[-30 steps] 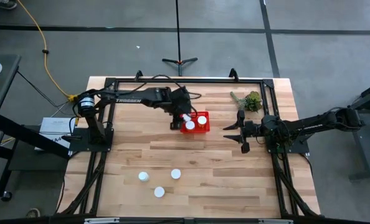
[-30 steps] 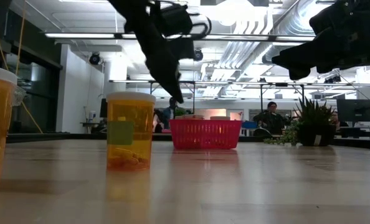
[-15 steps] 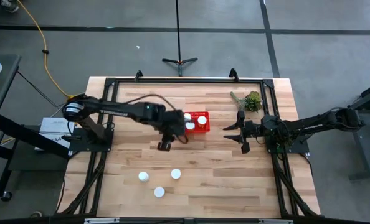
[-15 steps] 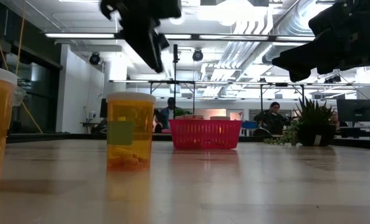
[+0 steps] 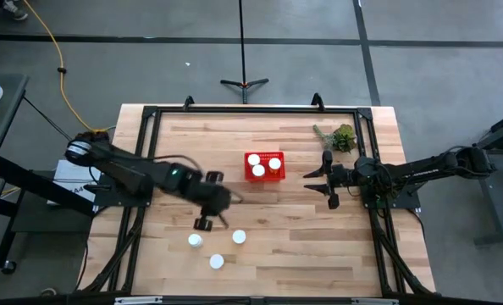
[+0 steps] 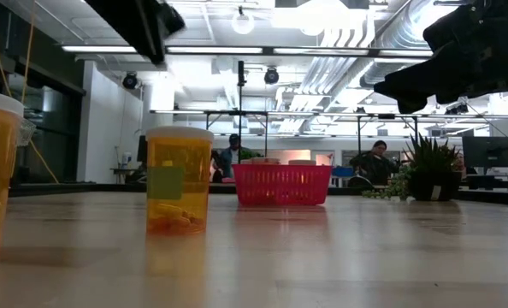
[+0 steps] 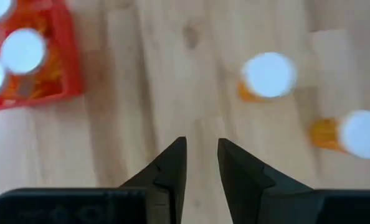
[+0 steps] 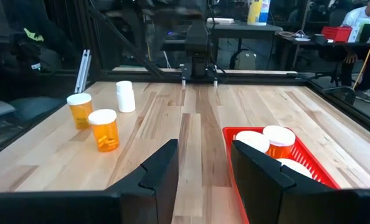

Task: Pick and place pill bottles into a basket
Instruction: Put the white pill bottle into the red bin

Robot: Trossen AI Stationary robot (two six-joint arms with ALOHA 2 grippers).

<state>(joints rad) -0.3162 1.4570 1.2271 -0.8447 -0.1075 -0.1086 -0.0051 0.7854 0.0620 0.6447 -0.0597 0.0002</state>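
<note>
a: where are the bottles?
b: three in the red basket point(image 5: 264, 166), three loose bottles point(image 5: 217, 243) near the front edge.
a: grippers?
b: left gripper point(image 7: 202, 163) slightly parted, empty, above bare wood; right gripper point(image 8: 203, 165) parted, empty.

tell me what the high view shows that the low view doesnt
Only the high view clearly shows the left gripper, empty with a narrow gap between its fingers, above the wood near three loose pill bottles, and three white caps inside the basket. It also shows the right gripper waiting beside the basket.

Only the low view shows the bottles' amber bodies up close and people in the room behind.

Both show the red basket, the green plant sprig and the wooden table.
</note>
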